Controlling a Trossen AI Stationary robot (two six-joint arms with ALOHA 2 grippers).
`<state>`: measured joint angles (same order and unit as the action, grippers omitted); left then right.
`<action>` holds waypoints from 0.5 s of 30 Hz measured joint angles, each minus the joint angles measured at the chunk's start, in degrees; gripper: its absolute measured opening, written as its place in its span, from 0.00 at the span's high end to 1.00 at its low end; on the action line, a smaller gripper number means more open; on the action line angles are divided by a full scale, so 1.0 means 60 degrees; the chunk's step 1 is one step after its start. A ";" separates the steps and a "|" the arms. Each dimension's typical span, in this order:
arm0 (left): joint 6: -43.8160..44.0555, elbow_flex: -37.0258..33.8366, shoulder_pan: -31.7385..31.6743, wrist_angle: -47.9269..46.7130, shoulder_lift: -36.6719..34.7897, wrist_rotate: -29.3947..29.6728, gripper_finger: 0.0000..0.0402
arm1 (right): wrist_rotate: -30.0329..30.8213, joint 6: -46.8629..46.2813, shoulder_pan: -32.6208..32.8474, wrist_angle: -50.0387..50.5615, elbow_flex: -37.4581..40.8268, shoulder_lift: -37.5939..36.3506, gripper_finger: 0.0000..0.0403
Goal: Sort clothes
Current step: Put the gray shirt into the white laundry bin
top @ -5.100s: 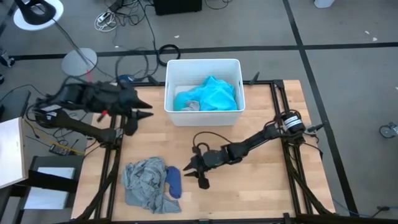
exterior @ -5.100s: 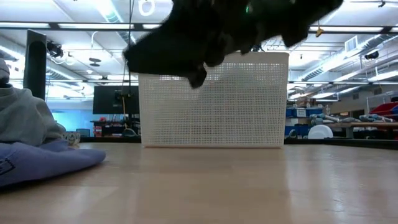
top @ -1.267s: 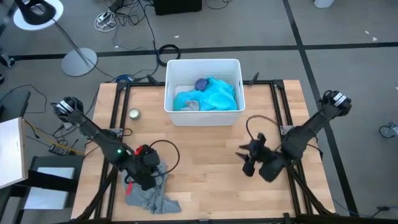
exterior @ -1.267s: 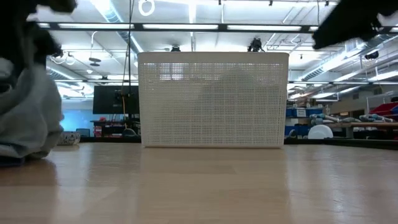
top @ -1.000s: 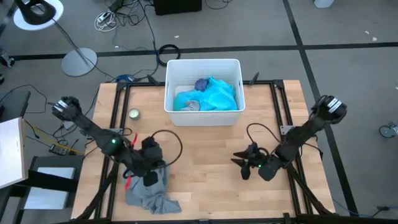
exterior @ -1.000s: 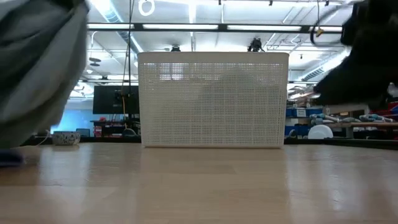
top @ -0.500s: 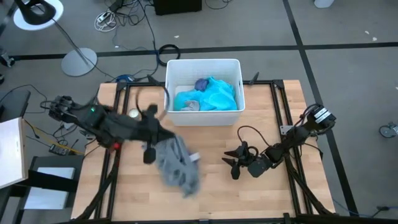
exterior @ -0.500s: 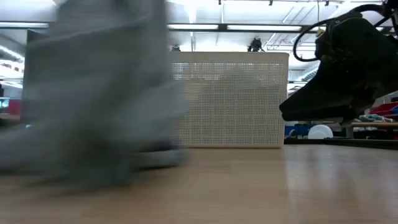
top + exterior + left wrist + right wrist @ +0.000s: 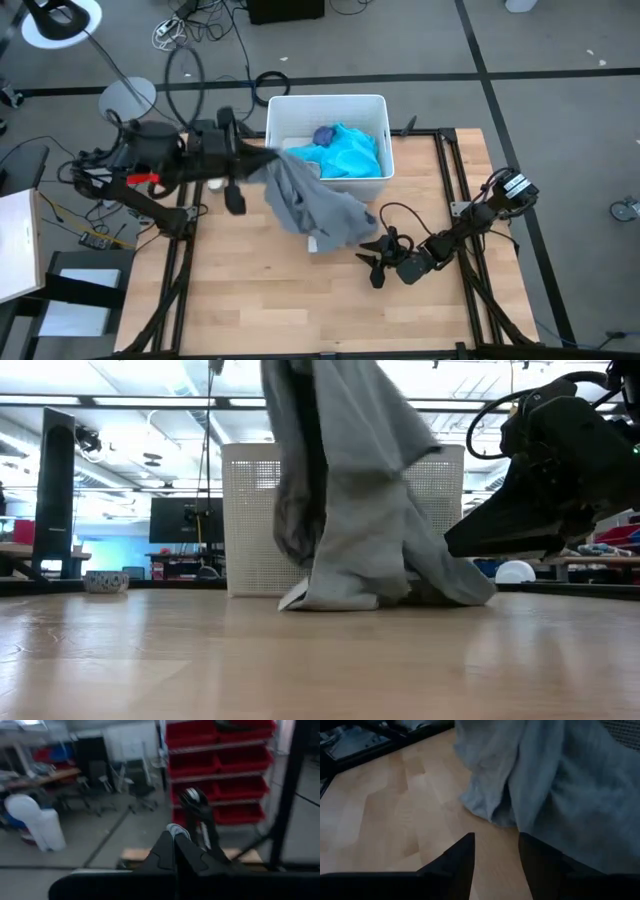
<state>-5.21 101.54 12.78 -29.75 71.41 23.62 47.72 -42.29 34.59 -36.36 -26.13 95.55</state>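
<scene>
The grey shirt (image 9: 312, 208) hangs from the left gripper (image 9: 262, 157), clamped on its upper edge beside the white bin (image 9: 327, 104); its hem drags on the wooden table (image 9: 250, 290). The right gripper (image 9: 371, 262) waits near the hem, fingers parted.

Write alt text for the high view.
The left gripper holds a grey shirt hanging in front of the white bin, which contains a turquoise garment. The right gripper waits open nearby.

Grey floor (image 9: 560, 40) strewn with cables (image 9: 190, 20), red shelf bins (image 9: 220, 755), ceiling strip lights (image 9: 120, 402).
</scene>
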 joint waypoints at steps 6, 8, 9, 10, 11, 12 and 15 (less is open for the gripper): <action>-0.1161 0.0018 -0.0889 0.2629 0.0430 -0.0042 1.00 | 0.0007 0.0020 -0.0034 0.0004 0.0000 0.0000 0.62; -0.1732 0.0018 -0.1183 0.3657 0.0682 -0.0100 1.00 | 0.0006 0.0020 -0.0047 0.0011 0.0000 0.0000 0.62; -0.1961 0.0018 -0.1338 0.4121 0.0799 -0.0202 1.00 | 0.0007 0.0023 -0.0047 0.0018 0.0000 0.0000 0.62; -0.2104 0.0018 -0.1501 0.4590 0.0943 -0.0369 1.00 | 0.0007 0.0066 -0.0047 0.0018 0.0000 0.0000 0.62; -0.2143 0.0018 -0.1689 0.5043 0.1068 -0.0548 1.00 | 0.0007 0.0093 -0.0047 0.0015 0.0000 0.0000 0.62; -0.2154 0.0036 -0.1913 0.5401 0.1203 -0.0719 1.00 | 0.0007 0.0093 -0.0047 0.0015 0.0000 0.0000 0.62; -0.2164 0.0407 -0.2612 0.5953 0.1714 -0.0970 1.00 | 0.0009 0.0102 -0.0047 0.0025 0.0000 0.0000 0.62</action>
<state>-18.20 103.98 -2.89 5.97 81.69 17.79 47.78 -41.68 34.30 -36.21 -26.13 95.55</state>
